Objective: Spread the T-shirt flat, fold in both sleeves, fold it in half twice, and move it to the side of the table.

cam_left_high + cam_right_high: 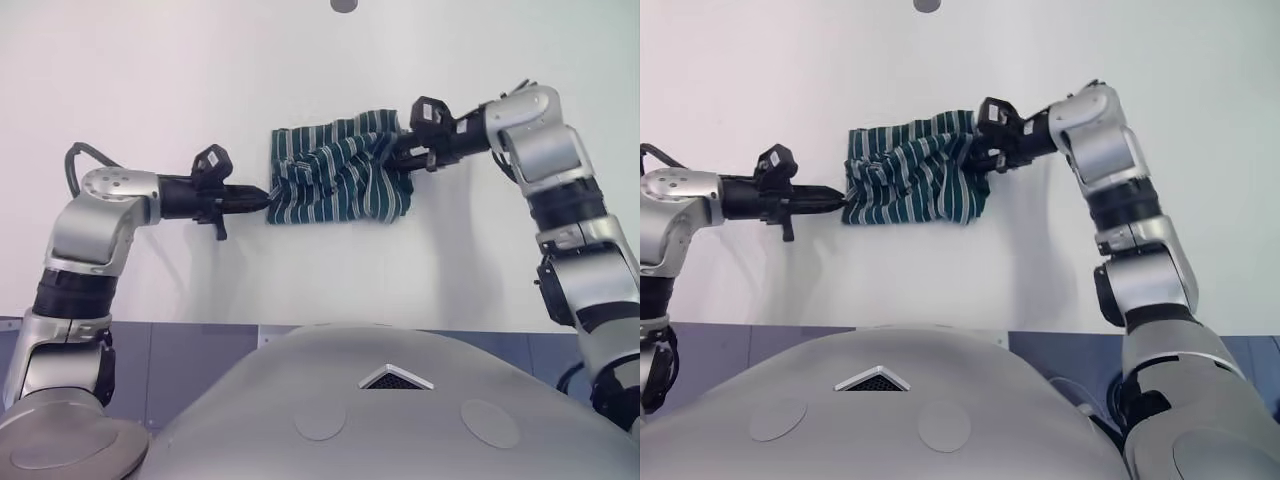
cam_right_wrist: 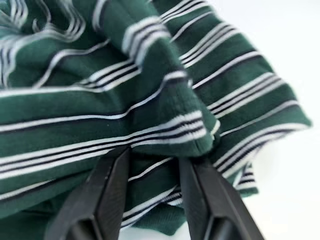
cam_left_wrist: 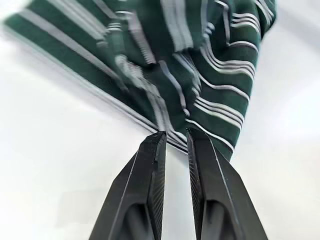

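Your left gripper (image 3: 175,134): narrow gap, tips at T-shirt (image 1: 340,180) hem, mid-table (image 1: 200,60). Your right gripper (image 2: 152,157) is open at bunched fold, opposite side.

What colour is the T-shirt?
Dark green T-shirt with white and black stripes; clearest in the right wrist view.

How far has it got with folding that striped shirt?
Barely begun. Nothing looks done: the T-shirt lies bunched and wrinkled on the table, not flat. In hand: the left hand is at its left edge and the right hand is in the cloth at its far right corner, seemingly to spread it. Left: flattening, both sleeves, two half folds, moving it aside.
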Robot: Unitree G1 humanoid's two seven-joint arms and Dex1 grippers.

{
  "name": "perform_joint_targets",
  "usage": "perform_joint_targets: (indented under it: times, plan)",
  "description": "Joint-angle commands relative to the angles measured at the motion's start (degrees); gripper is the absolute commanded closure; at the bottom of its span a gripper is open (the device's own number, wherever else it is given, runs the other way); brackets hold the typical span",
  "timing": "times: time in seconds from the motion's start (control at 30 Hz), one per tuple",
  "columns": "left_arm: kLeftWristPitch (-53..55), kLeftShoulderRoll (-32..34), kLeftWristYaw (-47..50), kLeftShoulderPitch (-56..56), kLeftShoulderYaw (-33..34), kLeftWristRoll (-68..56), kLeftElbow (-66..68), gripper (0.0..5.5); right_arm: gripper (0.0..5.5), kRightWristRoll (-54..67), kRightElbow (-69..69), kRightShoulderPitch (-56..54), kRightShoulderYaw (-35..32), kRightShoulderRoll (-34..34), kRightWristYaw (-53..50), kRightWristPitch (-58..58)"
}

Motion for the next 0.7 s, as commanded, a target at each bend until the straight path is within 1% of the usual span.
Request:
perform_joint_targets:
  times: [0.03,0.13,0.3,0.43,0.57,0.6,0.63,0.7]
  plan:
    - [3.71,-1.81,3.19,-0.60,3.53,-3.85,-2.13,4.76,3.82,7.53,-8.42,-1.32,-7.34,0.12,-3.62,13.94]
    - [4.71,-3.90,5.32,-1.10,3.48,-5.39,-2.70,4.76,3.82,10.73,-12.60,-0.40,-8.47,-0.21,-5.73,18.63]
    - [3.04,-6.16,7.71,-2.46,1.45,-3.80,-0.42,4.76,3.82,8.55,-8.22,0.60,-4.15,0.46,-9.47,14.52]
    - [1.57,-6.20,7.93,-2.68,0.77,-2.92,1.24,4.10,3.81,6.20,-2.43,-0.46,-0.17,2.19,-11.45,9.77]
    - [0.15,-5.54,6.74,-2.43,-0.87,-1.89,2.24,4.10,3.81,4.99,1.25,-0.94,1.52,3.28,-12.58,7.10]
    - [0.17,-5.65,6.58,-2.56,-1.16,-1.98,2.58,4.05,4.05,5.29,1.45,-0.97,1.44,3.55,-12.56,7.14]
    - [0.04,-5.90,6.33,-2.61,-1.71,-1.92,2.89,4.05,4.12,5.69,1.35,-0.94,1.42,3.70,-12.35,7.27]
    - [-0.47,-6.69,6.44,-2.99,-2.94,-1.11,4.23,4.05,4.59,6.26,0.86,-0.82,1.43,3.78,-12.04,7.59]
